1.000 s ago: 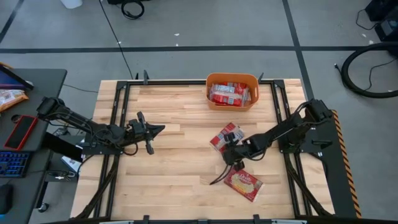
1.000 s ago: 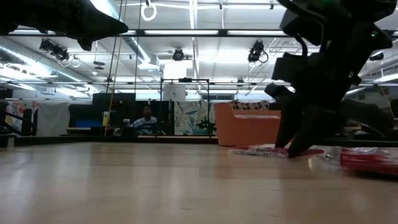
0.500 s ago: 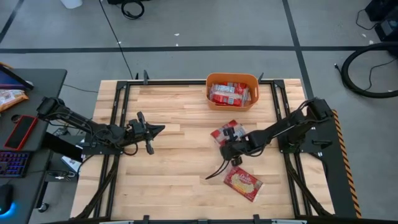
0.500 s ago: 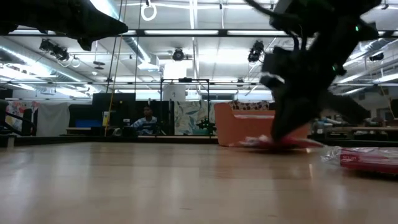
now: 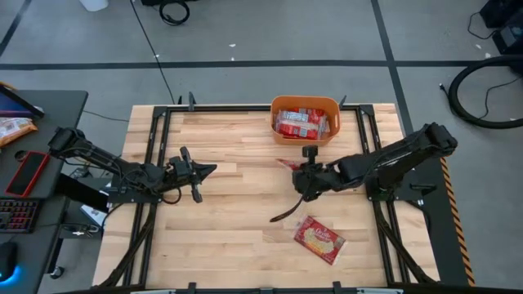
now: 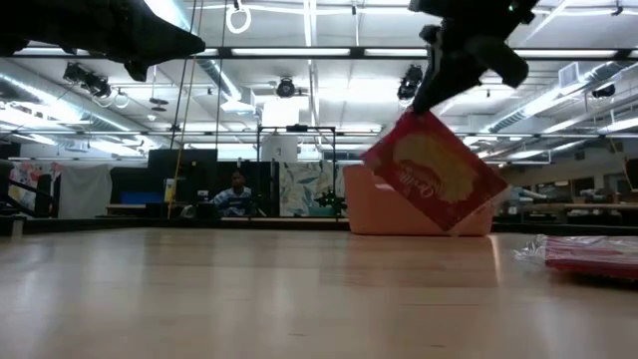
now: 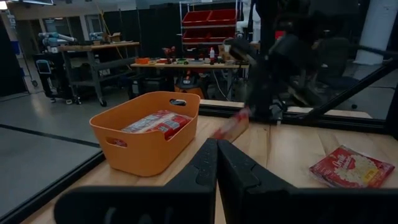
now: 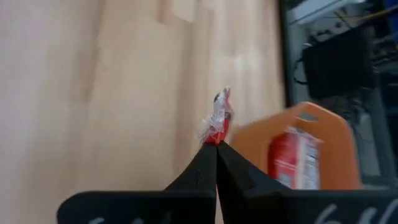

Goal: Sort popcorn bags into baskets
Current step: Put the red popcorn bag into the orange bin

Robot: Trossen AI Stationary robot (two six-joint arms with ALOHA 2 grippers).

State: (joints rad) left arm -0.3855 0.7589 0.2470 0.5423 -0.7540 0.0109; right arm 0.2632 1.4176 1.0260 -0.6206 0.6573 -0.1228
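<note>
My right gripper hangs above the table's middle right, shut on a red popcorn bag with yellow and white print. From above, this bag shows only as a thin red sliver. The orange basket stands at the far edge with red bags lying in it. Another popcorn bag lies flat on the table nearer the front. My left gripper is shut and holds nothing, raised over the table's left half. My right gripper pinches the bag's crimped top edge between its two fingers, near an upper corner. The fingers slant down from the table's right side. The bag hangs below them, tilted, clear of the table.
Black frame rails run along the table's sides. A desk at the left holds a red phone and an orange snack packet. Bare wood lies between the two grippers.
My right gripper has shut on a popcorn bag that lay flat on the table. It has risen and gone toward the far edge and the basket. The bag is now lifted clear and hangs tilted below the fingers. The other bag has stayed put.
</note>
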